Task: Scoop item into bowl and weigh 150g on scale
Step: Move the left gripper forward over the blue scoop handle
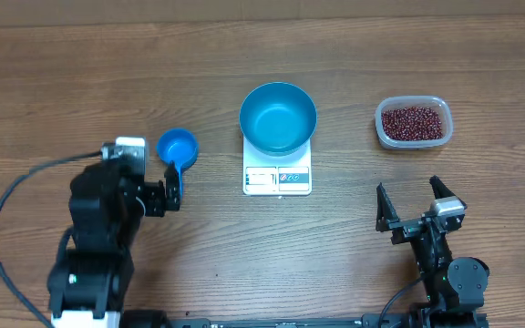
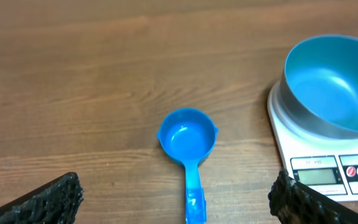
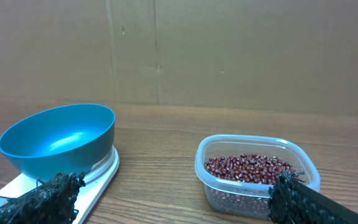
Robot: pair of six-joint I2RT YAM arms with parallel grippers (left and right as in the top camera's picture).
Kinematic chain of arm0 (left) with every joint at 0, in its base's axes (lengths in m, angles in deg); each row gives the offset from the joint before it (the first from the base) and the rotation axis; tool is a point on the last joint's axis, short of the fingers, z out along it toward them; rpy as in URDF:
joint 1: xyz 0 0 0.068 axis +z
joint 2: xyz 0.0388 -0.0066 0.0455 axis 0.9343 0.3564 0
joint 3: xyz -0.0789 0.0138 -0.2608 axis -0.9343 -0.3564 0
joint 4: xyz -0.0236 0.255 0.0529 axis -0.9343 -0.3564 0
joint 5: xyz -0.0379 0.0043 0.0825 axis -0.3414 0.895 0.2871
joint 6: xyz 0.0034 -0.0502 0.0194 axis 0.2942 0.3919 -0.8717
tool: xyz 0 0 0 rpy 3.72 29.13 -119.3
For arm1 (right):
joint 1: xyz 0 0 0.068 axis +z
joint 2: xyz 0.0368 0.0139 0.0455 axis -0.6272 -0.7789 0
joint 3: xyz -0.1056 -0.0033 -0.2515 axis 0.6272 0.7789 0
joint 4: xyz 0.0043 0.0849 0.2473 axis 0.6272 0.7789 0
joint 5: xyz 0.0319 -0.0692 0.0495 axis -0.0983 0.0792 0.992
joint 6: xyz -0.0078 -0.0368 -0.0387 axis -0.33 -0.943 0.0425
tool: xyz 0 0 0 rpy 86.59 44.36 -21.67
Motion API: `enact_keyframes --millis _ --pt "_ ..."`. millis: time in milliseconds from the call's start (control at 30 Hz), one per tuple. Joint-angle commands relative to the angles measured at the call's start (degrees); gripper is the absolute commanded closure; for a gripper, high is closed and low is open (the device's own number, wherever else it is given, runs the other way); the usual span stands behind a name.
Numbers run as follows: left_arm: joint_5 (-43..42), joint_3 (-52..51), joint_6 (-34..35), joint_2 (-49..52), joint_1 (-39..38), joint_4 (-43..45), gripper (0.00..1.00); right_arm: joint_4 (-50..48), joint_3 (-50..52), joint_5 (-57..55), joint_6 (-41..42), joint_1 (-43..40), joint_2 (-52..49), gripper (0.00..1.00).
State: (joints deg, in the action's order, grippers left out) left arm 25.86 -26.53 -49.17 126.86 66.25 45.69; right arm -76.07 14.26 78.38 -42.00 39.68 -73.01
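The empty blue bowl (image 1: 278, 117) (image 2: 331, 84) (image 3: 58, 140) stands on the white scale (image 1: 277, 179) (image 2: 319, 171) (image 3: 92, 180) at the table's middle. Dark red beans (image 1: 414, 122) (image 3: 247, 168) fill a clear tub (image 1: 383, 132) (image 3: 257, 199) at the right. A small blue scoop (image 1: 177, 148) (image 2: 187, 138) lies left of the scale, its handle pointing at my left gripper (image 1: 169, 189) (image 2: 176, 190). That gripper is open, its fingers wide apart on either side of the handle end and touching nothing. My right gripper (image 1: 415, 202) (image 3: 176, 190) is open and empty, in front of the tub.
A brown cardboard wall (image 3: 229, 50) stands behind the table's far edge. A black cable (image 1: 7, 210) loops left of the left arm. Bare wood lies between the scale and the tub.
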Motion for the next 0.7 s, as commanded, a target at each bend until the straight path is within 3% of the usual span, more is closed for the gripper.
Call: enact_keyframes --millis 0,667 --pt "-1.03 4.79 -0.96 3.98 0.35 -1.99 0.0 -0.17 0.61 -0.48 -0.24 0.28 0.5 0.0" --pt "-1.46 22.56 -1.9 25.29 0.35 -17.07 0.01 -0.17 0.61 -0.48 -0.24 0.28 0.5 0.0"
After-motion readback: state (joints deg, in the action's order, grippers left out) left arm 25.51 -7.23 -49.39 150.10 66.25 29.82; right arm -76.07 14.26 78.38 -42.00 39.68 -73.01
